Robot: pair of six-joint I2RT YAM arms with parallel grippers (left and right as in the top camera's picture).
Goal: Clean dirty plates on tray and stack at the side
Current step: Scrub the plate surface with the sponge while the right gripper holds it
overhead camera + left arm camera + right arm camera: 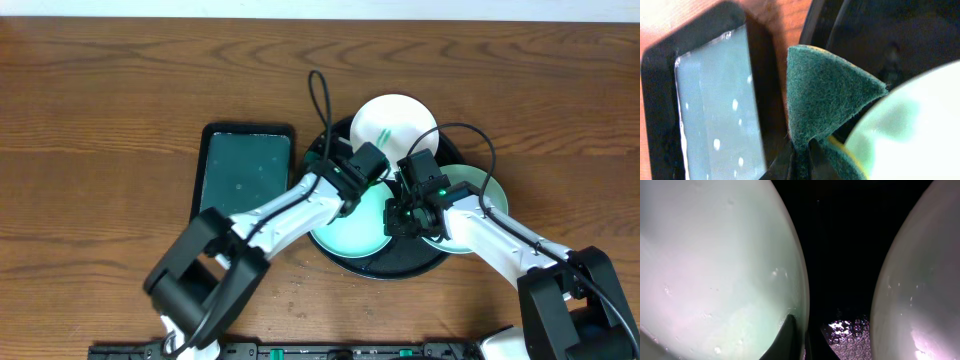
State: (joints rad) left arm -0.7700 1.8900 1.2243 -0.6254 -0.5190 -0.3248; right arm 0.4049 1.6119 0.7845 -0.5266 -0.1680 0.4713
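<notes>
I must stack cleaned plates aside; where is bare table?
Bare wooden table lies left of the rectangular dark-green tray and right of the large round glossy black tray. That round tray is crowded: three white plates, left arm, right arm.

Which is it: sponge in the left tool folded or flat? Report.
Folded: the green sponge is pinched by the left tool, curling into a cone.

My left gripper [801, 156] pinches a folded green sponge [825, 95], which sits between a wet rectangular tray [660, 110] and a pale plate [910, 130].
</notes>
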